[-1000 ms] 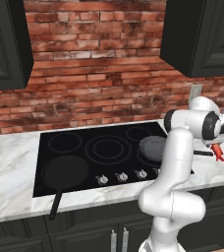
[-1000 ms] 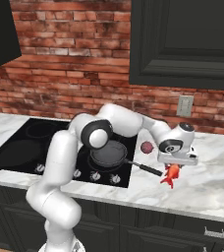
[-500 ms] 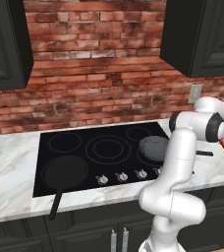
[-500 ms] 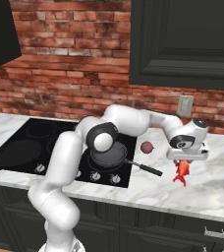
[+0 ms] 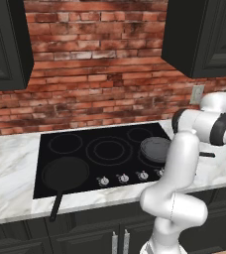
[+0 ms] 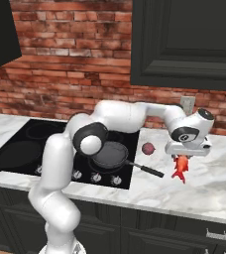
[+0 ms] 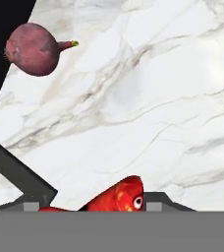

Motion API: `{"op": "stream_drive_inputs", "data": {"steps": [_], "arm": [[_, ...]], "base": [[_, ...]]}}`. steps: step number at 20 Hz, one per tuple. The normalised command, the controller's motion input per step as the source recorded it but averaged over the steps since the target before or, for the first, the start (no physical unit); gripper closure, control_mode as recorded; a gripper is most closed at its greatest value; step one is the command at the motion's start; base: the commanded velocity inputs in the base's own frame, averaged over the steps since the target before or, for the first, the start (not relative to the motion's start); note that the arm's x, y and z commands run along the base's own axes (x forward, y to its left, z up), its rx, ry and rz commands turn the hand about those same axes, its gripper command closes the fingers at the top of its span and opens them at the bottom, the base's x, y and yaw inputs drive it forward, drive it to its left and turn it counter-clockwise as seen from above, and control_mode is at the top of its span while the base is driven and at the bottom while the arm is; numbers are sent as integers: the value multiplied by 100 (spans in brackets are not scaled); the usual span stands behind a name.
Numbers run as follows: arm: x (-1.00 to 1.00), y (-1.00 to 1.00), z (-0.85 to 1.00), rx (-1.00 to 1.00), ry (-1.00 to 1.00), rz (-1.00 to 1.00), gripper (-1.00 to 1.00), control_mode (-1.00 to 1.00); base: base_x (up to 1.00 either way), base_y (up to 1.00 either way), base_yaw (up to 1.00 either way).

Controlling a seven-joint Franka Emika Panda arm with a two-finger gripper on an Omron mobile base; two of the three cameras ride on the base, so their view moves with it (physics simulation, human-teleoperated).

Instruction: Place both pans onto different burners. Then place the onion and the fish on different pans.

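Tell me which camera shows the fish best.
The right base view: the whole fish hangs from the gripper, clear of the counter. The hand view catches just its head between the fingertips; the left base view, a red sliver at the edge.

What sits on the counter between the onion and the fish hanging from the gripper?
Nothing: bare marble counter separates the onion from the fish in the hand view; the right base view shows the same gap.

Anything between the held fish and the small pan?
Nothing visible blocks it. The fish hangs in the jaws above the marble counter; the onion lies on the counter beside the smaller pan, whose handle points toward the fish.
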Motion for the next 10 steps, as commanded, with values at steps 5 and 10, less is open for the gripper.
{"op": "stream_drive_inputs", "data": {"steps": [5,10], "arm": [[-23,100,24,-5,0,0,100,-100],[-25,98,33,-4,0,0,100,-100]], "base": [[0,0,0],[0,0,0]]}}
